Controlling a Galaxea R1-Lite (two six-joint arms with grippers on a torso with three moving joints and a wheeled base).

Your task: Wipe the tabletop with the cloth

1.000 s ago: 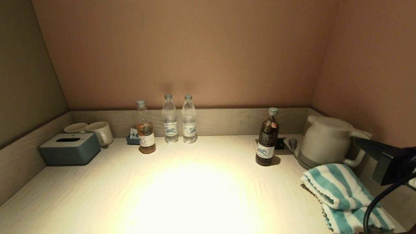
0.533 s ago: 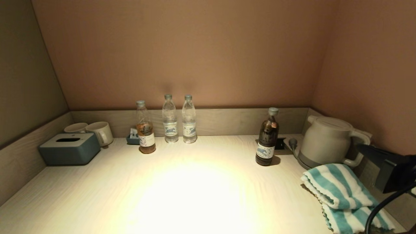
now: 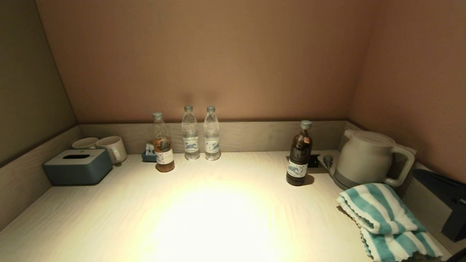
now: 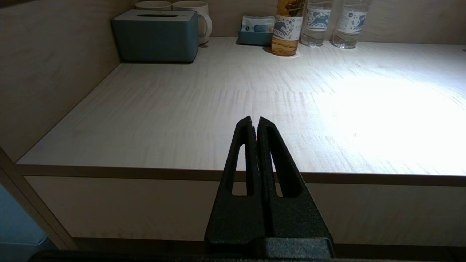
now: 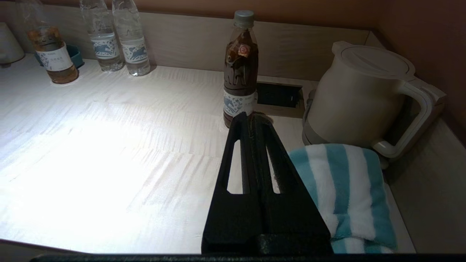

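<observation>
The teal and white striped cloth (image 3: pixel 382 218) lies folded at the right front of the pale tabletop (image 3: pixel 218 218), just in front of the kettle. It also shows in the right wrist view (image 5: pixel 346 189). My right gripper (image 5: pixel 251 116) is shut and empty, held above the table's front edge to the left of the cloth, not touching it. In the head view only its dark body (image 3: pixel 442 189) shows at the right edge. My left gripper (image 4: pixel 255 119) is shut and empty, held low before the tabletop's front edge (image 4: pixel 145 171), out of the head view.
A beige kettle (image 3: pixel 367 158) stands at the back right, a dark bottle (image 3: pixel 299 154) to its left. Three bottles (image 3: pixel 191 134) stand along the back rim. A grey-blue tissue box (image 3: pixel 78 166) and two mugs (image 3: pixel 113 147) sit at the back left.
My right gripper has drawn back to the right, mostly leaving the head view and uncovering the kettle's handle. The cloth has not moved.
</observation>
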